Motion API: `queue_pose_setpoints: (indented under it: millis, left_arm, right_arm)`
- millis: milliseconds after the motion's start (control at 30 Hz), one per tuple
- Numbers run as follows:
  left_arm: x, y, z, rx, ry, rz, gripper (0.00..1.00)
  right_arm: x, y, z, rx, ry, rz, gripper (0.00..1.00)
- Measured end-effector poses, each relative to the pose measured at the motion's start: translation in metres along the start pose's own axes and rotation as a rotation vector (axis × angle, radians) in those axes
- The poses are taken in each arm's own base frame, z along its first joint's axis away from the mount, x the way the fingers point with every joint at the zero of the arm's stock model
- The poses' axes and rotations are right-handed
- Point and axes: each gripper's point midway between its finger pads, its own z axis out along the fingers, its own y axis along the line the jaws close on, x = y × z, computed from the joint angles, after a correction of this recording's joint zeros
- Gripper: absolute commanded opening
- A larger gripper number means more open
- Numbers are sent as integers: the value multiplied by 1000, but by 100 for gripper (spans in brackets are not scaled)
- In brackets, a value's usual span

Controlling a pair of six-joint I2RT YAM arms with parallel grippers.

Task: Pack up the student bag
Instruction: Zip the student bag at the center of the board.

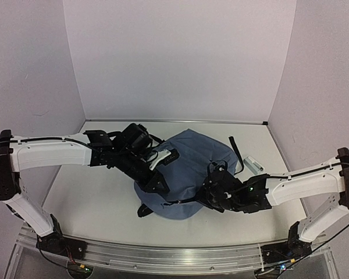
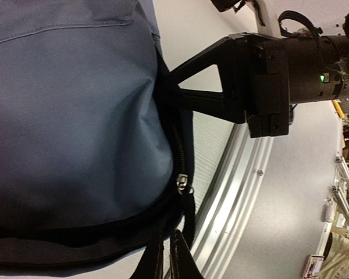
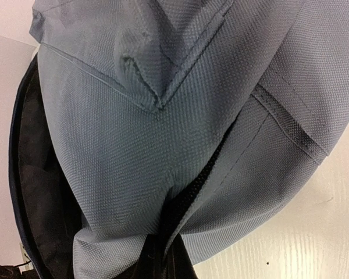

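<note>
Eyes on the student bag, slumped in the middle of the table, dark lining showing at the near rim. Left gripper hovering above the near part of the bag, fingers pressed together short of the zip pull, with no cloth actually caught between. Right gripper at the near-right rim, fingers nipped tight onto the fabric edge right beside the zip track, zip pull sitting further along, between the two grippers. Looks like the mouth-opening step, judging by both arms being close to one rim. To do it well: hold the edge with the right as the anchor, then open the left, take the zip pull and draw it along, slowly, following the line of the zip rather than cutting across it. Expect sag — soft cloth, no stiffness, likely to slide out of a thin pinch under a sharp tug. Mind the black strap trailing off the far right side, and steer clear of the small pale object lying just beside it. No sign of contents through the dark gap — too shadowed to judge.
</note>
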Motion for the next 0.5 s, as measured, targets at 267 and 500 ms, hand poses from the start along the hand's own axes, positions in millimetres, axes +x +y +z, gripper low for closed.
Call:
queue_pose_setpoints:
  millis: [267, 500]
  left_arm:
    - [-1, -3, 0, 15, -5, 17, 48]
    - [-3, -18, 22, 163, 38, -41, 57]
  right_arm:
    - [-7, -5, 4, 18, -12, -15, 0]
    - [-6, -8, 7, 29, -9, -33, 0]
